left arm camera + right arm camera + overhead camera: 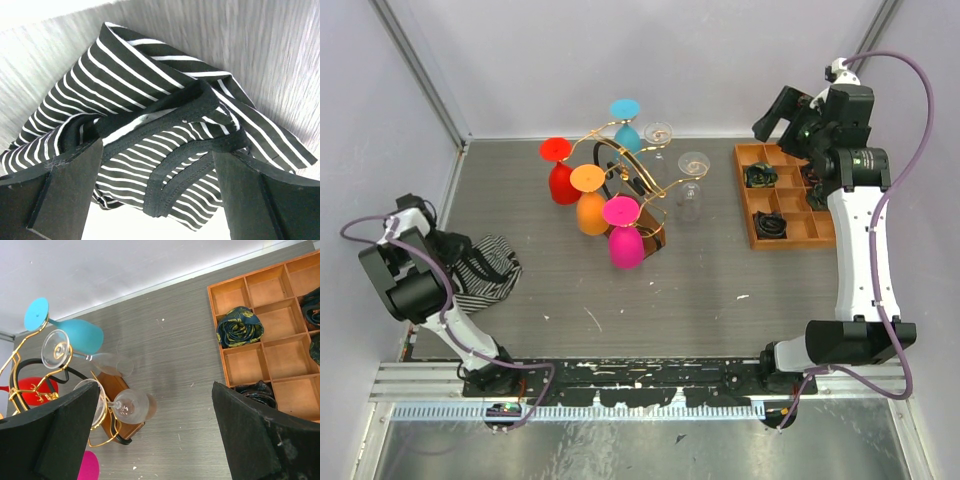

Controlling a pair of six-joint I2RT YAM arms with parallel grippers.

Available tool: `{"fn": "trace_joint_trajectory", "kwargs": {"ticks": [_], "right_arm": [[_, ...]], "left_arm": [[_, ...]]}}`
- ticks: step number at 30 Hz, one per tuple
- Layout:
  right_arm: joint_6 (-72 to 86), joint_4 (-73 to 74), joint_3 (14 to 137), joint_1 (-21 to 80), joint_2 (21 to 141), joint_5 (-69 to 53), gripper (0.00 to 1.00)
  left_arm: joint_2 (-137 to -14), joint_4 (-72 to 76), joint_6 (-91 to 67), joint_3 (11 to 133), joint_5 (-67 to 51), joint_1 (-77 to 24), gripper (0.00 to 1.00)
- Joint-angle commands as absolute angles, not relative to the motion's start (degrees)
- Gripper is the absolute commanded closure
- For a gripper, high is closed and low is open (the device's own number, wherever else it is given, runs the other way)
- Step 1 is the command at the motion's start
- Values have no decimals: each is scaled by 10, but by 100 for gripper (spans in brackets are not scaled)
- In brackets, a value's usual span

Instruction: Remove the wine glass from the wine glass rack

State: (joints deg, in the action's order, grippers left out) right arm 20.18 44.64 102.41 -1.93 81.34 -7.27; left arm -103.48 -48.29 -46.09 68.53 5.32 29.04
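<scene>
Top external: wine glasses (690, 195) hang on the wine glass rack (642, 212), feet hooked in hoops.
Left gripper (155, 147), right gripper (155, 386): spread, empty.

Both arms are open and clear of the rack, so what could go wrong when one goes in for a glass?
1. The glasses hang close together on the wine glass rack; the right pincer, open wide, might knock the teal glass while reaching for the clear glass.
2. The rack is thin wire on a small base, so a sideways pull may tip it.
3. The left pincer sits over the striped cloth and might snag it.
</scene>
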Motion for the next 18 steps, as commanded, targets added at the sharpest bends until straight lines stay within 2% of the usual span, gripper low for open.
{"fn": "trace_joint_trajectory", "kwargs": {"ticks": [1, 8, 13, 18], "right_arm": [[193, 425, 1029, -19, 791, -98, 0], [192, 432, 1041, -17, 801, -155, 0], [192, 435, 1042, 4, 806, -173, 0], [195, 436, 1042, 9, 801, -168, 0]], "left_arm": [[-1029, -503, -457, 721, 86, 317, 2], [-959, -500, -459, 724, 84, 310, 2], [-899, -443, -456, 663, 19, 246, 1], [-914, -442, -460, 628, -19, 181, 1]]}}
